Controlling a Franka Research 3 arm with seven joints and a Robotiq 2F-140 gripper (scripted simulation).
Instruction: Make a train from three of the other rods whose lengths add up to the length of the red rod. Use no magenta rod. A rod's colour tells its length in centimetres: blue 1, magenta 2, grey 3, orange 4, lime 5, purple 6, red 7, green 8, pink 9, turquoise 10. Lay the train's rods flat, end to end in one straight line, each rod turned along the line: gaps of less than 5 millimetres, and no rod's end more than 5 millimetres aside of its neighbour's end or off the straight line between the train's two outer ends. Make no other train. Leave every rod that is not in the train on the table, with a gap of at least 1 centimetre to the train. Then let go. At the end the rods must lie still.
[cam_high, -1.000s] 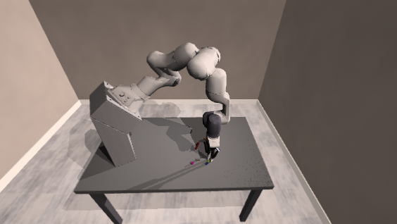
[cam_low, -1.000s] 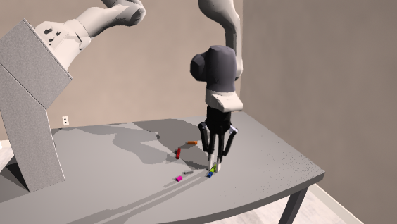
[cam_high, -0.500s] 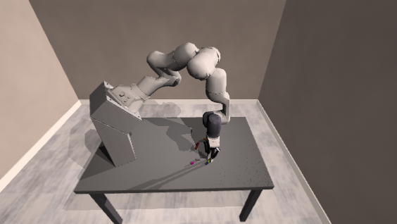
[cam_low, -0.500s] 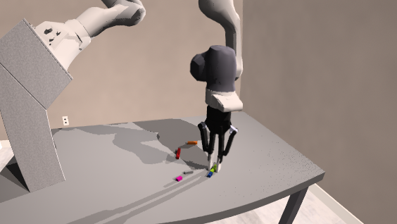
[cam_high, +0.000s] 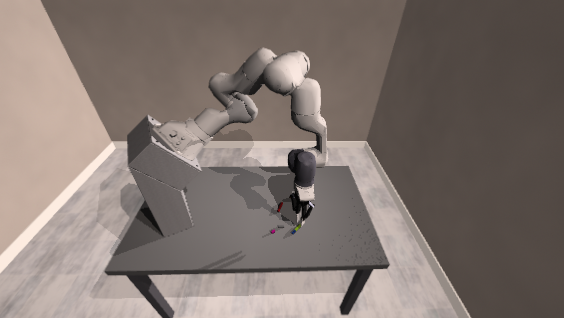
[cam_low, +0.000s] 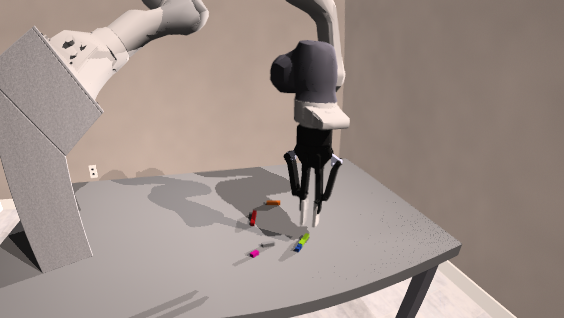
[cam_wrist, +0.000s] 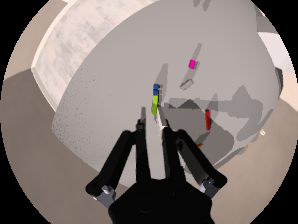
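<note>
Checking the Lime-and-Blue Row for Handling and Visibility

Clock positions are read in the exterior view, centred on the lime rod. The lime square-section rod (cam_high: 298, 228) (cam_low: 304, 239) (cam_wrist: 155, 103) lies flat on the grey rectangular table (cam_high: 225, 257) (cam_low: 360, 280) (cam_wrist: 110, 75). Two short blue block-like rods (cam_high: 293, 232) (cam_low: 298, 247) (cam_wrist: 156, 90) continue the row toward seven o'clock. The black two-finger gripper (cam_high: 301, 221) (cam_low: 309, 225) (cam_wrist: 151, 113) stands just above, toward twelve o'clock, its fingers slightly apart and holding nothing.

The red bar-shaped rod (cam_high: 280, 207) (cam_low: 253, 218) (cam_wrist: 208, 120) is at ten o'clock, the orange one (cam_low: 273, 202) (cam_wrist: 200, 146) at eleven, the grey one (cam_high: 280, 227) (cam_low: 268, 244) (cam_wrist: 187, 84) at nine, and the stubby magenta one (cam_high: 273, 231) (cam_low: 254, 253) (cam_wrist: 192, 64) between eight and nine

Handling: treat the rods as light, stiff and easily nudged. If correction is needed, grip the lime rod across its long sides at mid-length. The blue pieces offer little side area; contact may skew them.

Visibility: the seam between the blue rods shows only in the wrist view. Gap and offset tolerances are too fine to verify. In the top view the orange rod cannot be made out; in the wrist view a finger linkage covers most of it
</note>
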